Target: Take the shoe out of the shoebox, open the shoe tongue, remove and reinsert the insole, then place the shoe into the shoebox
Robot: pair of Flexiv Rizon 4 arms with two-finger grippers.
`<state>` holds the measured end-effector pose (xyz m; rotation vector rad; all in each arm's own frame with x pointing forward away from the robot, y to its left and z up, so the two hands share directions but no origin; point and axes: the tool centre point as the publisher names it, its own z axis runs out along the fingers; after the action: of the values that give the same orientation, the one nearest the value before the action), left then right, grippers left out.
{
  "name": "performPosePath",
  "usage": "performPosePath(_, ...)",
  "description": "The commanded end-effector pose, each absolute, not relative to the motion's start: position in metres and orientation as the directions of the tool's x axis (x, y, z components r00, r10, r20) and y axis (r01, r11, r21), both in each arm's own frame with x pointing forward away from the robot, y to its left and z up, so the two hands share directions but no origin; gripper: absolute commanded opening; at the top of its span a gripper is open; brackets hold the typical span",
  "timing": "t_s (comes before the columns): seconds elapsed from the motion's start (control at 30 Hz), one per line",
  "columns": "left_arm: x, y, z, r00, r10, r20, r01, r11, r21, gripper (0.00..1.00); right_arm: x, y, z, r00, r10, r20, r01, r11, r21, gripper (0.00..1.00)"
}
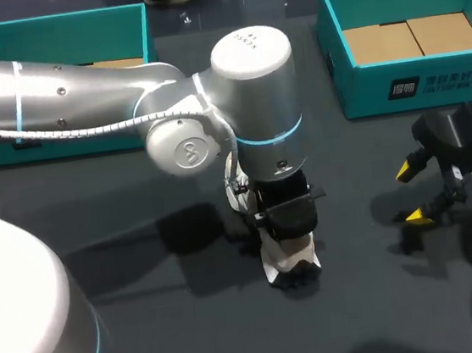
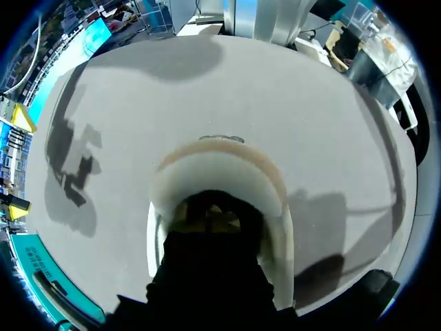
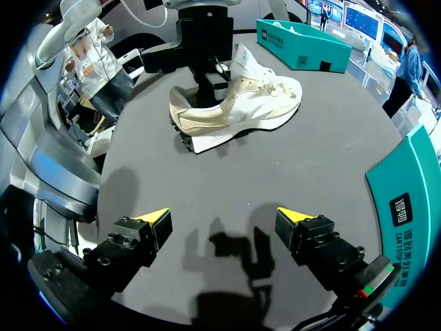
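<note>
Shoe [image 1: 290, 264] is out of both boxes, on the dark worktop [image 1: 203, 334] near the middle. In the right wrist view it sits sole-down, heel end towards the left of the picture.

Left arm comes in from the left and reaches to the centre. The left gripper [image 1: 288, 222] hangs straight over the shoe and goes down into its opening. In the left wrist view the black gripper body fills the collar, with the pale heel [image 2: 220, 172] curving round ahead of it. The yellow tips are hidden inside, but that gripper is shut.

Right gripper [image 3: 222, 217] is low over bare worktop at the right side. Its fingers [image 3: 155, 219] are wide apart with nothing between them. The shoe [image 3: 241, 103] lies well ahead of them, not touching.

Two teal shoeboxes are at the far side, the left shoebox [image 1: 57, 26] behind the left arm and the right shoebox [image 1: 413, 80] just beyond the right gripper. Both show brown card inside.
</note>
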<state>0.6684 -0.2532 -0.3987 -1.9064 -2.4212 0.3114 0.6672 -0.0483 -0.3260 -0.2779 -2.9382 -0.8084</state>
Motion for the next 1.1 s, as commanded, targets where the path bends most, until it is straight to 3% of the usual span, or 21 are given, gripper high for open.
performPosePath(0.03,0.668,-0.255,-0.409,-0.241,0.966,-0.093,0.959,0.221,-0.179,0.0,0.666,-0.049,-0.326,-0.98,0.153,0.124,0.195,0.845,0.498,1.0)
performPosePath(0.47,0.665,-0.249,-0.355,-0.22,0.972,-0.08,0.975,0.218,-0.04,0.0,0.666,-0.049,-0.326,-0.98,0.153,0.124,0.195,0.845,0.498,1.0)
performPosePath(1.1,0.697,-0.235,-0.352,-0.303,0.953,-0.013,0.944,0.302,0.129,0.02,0.666,-0.049,-0.326,-0.98,0.153,0.124,0.195,0.845,0.498,1.0)
